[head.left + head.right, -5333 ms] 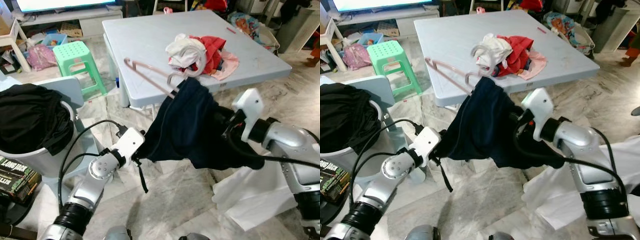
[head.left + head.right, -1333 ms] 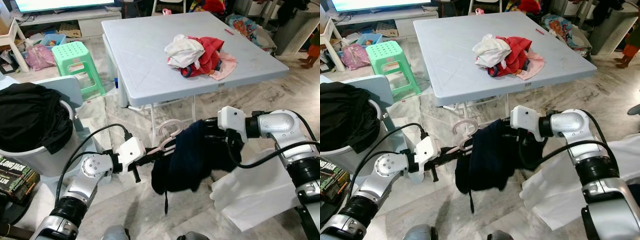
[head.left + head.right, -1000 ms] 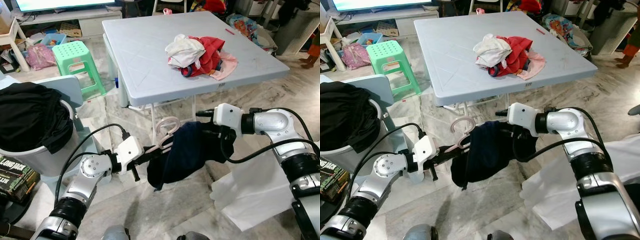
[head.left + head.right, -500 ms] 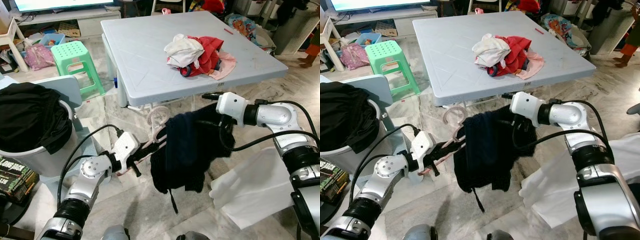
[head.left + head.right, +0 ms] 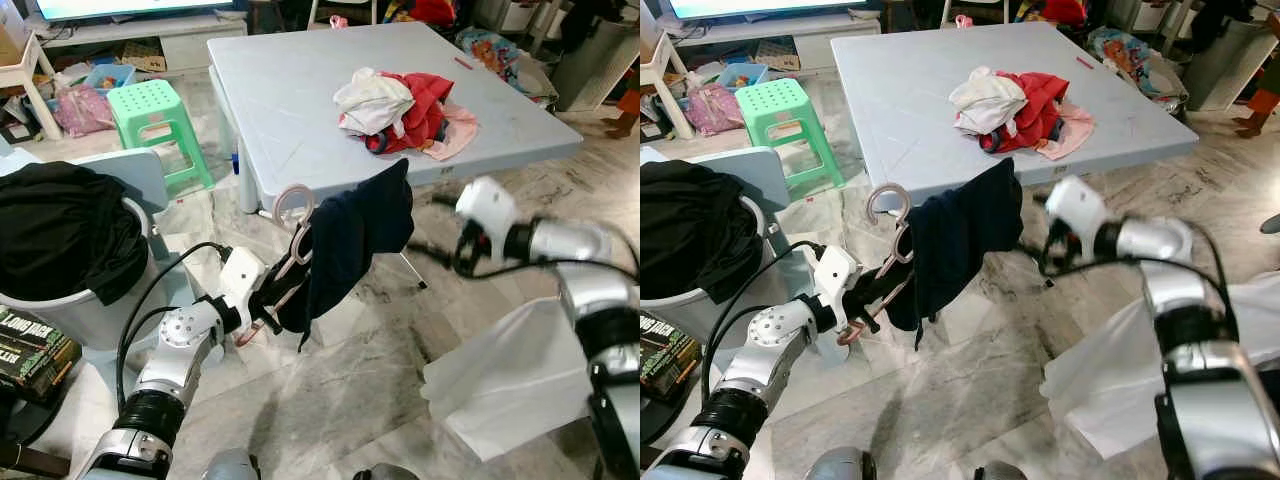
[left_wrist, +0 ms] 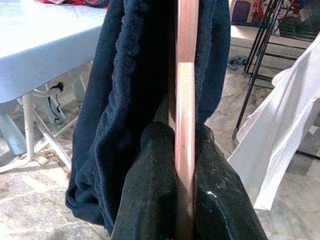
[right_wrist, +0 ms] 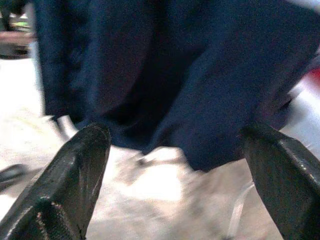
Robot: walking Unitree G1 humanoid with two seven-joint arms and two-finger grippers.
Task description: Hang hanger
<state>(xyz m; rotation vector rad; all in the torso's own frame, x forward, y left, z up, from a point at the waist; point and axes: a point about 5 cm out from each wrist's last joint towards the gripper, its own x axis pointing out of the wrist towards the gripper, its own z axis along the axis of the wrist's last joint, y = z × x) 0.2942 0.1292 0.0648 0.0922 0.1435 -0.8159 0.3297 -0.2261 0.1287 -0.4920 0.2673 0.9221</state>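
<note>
From the head camera, the left gripper [image 5: 262, 308] is clamped on the lower bar of a pink hanger [image 5: 290, 240] that carries a dark navy garment [image 5: 350, 240], held up in front of the near edge of the pale blue table [image 5: 300, 90], with the hook uppermost. A heap of red, white and pink clothes [image 5: 400, 105] lies on the tabletop. To the robot's left stand a green stool [image 5: 155, 120] and a basket [image 5: 70, 310] heaped with black laundry [image 5: 60, 230]; a white sheet [image 5: 510, 380] hangs above the marble floor to its right. The right gripper [image 5: 1052, 252] is blurred, just beside the garment and apart from it. In the left wrist view, the two black fingers [image 6: 150, 190] press together on the pink hanger bar, with the navy cloth draped on both sides, and the table's legs and a white cloth are behind. In the right wrist view, the right gripper's fingers [image 7: 70, 175] stand wide apart, holding nothing, with the navy garment hanging blurred before them.
</note>
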